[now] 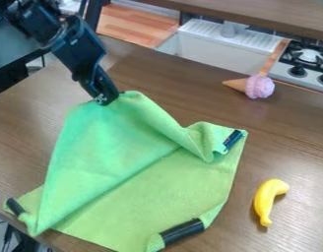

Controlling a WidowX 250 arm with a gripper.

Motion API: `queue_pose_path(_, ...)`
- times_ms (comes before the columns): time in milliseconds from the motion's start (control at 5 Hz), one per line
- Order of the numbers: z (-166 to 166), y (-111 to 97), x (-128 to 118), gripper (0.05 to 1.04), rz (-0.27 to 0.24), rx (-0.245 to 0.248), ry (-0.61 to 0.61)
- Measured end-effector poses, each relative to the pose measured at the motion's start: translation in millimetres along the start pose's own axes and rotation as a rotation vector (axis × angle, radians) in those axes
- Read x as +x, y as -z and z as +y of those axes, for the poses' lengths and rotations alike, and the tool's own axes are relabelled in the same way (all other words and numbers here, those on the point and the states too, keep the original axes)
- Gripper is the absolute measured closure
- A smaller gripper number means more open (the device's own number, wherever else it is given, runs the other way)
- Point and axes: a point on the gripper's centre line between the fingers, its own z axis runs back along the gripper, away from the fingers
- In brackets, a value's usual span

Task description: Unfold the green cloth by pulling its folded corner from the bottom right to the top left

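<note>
One black pincer (104, 101) — closed on green cloth (124, 157), lifting its corner

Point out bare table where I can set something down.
Bare table: between the ice cream and banana, right of the cloth; another patch between the cloth's left side and the table's left edge. Crowded: under the cloth and around the gripper.

Cloth (134, 172) on the table (299, 142), reaching its near left edge, banana (267, 201) right of the cloth, ice cream cone (256, 86) by the far edge, sink (213, 53) beyond, stove (308, 75) to the sink's right
</note>
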Motion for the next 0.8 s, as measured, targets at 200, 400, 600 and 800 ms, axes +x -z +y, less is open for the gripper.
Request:
queue_pose_path(200,20,-6,-3,1.033,-0.008,0.040,-0.032)
queue_pose_path(400,33,-11,-7,1.033,-0.021,0.066,-0.077)
queue_pose_path(600,45,-18,-15,1.033,-0.034,0.109,-0.129)
queue_pose_path(800,47,-22,-26,1.033,-0.050,0.149,-0.193)
